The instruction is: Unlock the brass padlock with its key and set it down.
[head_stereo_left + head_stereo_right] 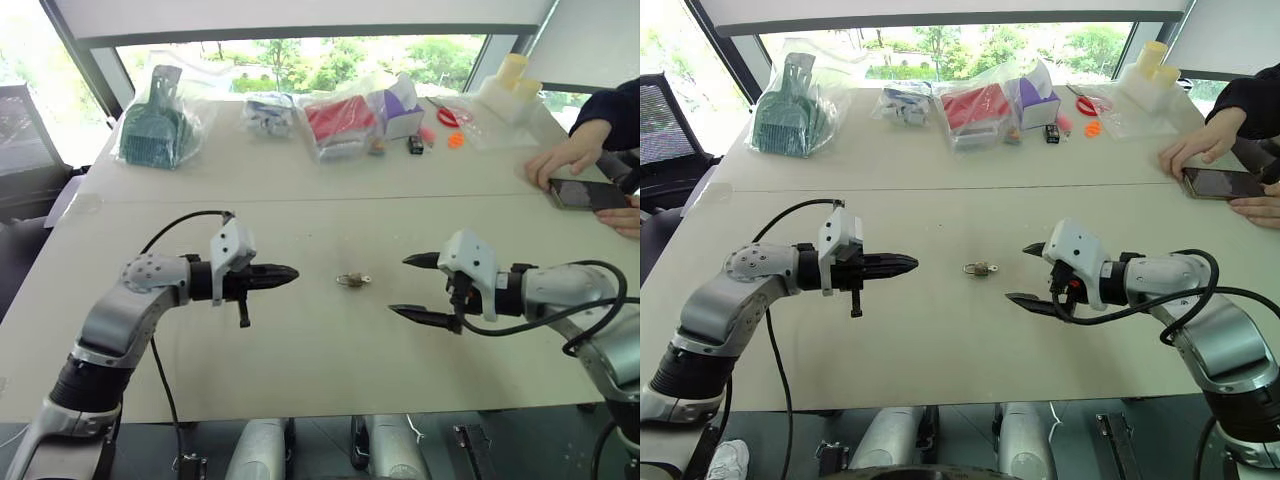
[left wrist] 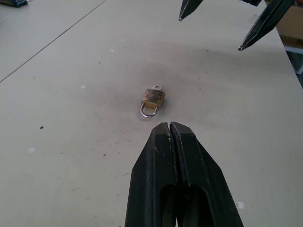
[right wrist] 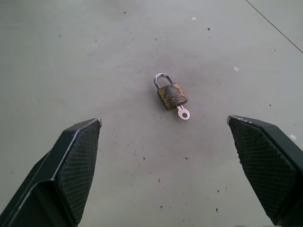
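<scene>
- Brass padlock (image 3: 171, 95): lies flat on the pale table (image 1: 300, 340), in the gap between the two grippers and touching neither. Its silvery shackle (image 3: 163, 79) appears seated in the body; a small silver key (image 3: 182, 112) projects from the opposite end of the body.
- Left gripper (image 1: 283, 273): black fingers pressed together into a single point, holding nothing. It hovers above the table, its tip aimed toward the padlock. In the left wrist view the padlock lies just ahead of the closed fingertips (image 2: 169, 130), shackle end nearest them.
- Right gripper (image 1: 412, 286): fingers spread wide apart and empty, aimed at the padlock from the opposite side. In the right wrist view the padlock lies ahead of the gap between the two fingers (image 3: 75, 161), key end nearest them.
- Far edge of table, well beyond both grippers: a green scoop in a clear bag (image 1: 155, 125), further bagged goods including a red item (image 1: 335, 118), and a purple-and-white box (image 1: 398, 110).
- Beyond the right gripper: a person's hand (image 1: 565, 160) rests by a dark phone (image 1: 583, 194) on the table.
</scene>
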Robot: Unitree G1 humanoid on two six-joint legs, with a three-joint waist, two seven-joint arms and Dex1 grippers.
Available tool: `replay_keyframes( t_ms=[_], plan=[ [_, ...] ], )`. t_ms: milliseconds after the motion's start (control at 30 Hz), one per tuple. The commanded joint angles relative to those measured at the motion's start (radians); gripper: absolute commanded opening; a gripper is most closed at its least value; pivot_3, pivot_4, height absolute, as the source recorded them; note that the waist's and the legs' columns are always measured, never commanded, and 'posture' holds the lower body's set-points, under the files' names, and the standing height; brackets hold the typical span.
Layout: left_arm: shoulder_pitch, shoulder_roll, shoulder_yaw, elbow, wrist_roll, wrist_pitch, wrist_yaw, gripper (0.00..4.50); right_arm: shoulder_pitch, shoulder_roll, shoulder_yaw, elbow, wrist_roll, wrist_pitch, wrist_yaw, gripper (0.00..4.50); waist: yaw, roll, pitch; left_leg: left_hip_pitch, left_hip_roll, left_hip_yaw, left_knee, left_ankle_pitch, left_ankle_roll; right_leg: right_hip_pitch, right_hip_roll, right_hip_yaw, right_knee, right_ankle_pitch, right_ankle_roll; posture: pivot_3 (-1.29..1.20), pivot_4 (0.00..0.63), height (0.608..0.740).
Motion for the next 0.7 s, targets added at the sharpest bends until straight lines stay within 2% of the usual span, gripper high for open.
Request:
replay_keyframes(
  t_ms=[33,700],
  plan=[
    [-0.015,0.005,0.004,-0.002,0.015,-0.026,0.000,0.00,-0.001,-0.009,-0.017,-0.031,-0.013,-0.025,-0.008,4.43,0.000,0.000,0.000,0.000,0.000,0.000,0.000,0.000,0.000,0.000,0.000,0.000,0.000,0.000,0.000,0.00,0.150,0.740],
    [-0.049,-0.042,-0.030,0.037,0.057,-0.067,0.009,0.00,-0.007,0.010,0.014,-0.017,-0.069,-0.060,-0.035,4.43,0.000,0.000,0.000,0.000,0.000,0.000,0.000,0.000,0.000,0.000,0.000,0.000,0.000,0.000,0.000,0.00,0.150,0.740]
  ],
)
